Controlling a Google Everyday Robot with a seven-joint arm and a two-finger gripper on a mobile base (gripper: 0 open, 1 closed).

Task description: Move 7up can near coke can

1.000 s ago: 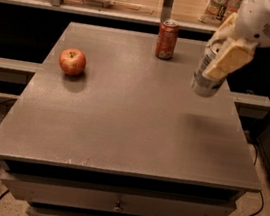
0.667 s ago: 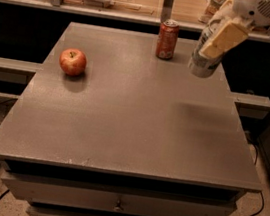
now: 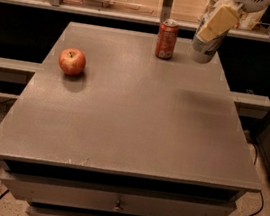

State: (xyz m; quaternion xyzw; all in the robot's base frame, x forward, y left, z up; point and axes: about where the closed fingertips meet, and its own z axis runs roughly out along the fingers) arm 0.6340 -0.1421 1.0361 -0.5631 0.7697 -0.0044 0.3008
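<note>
Looks mostly done to me. The gripper (image 3: 207, 37) is up at the far right corner of the table (image 3: 131, 130), clamped around the 7up can (image 3: 206, 53) – one cream finger (image 3: 217, 22) runs down the near side of it and the other is hidden behind. The 7up can leans a bit, top tipped to the right. Its base is clearly off the surface.

The coke can (image 3: 166, 39) stands upright near the far edge, just left of the 7up can, with a small gap between them and no contact. So the "near" part looks about right. What's left, I'd guess, is getting it down flat and letting go without it tipping.

As for containers, I can't tell whether either can is opened or what's inside. The drawers (image 3: 118, 201) under the table are shut. The apple (image 3: 72, 61) sits well off to the left – not involved.
</note>
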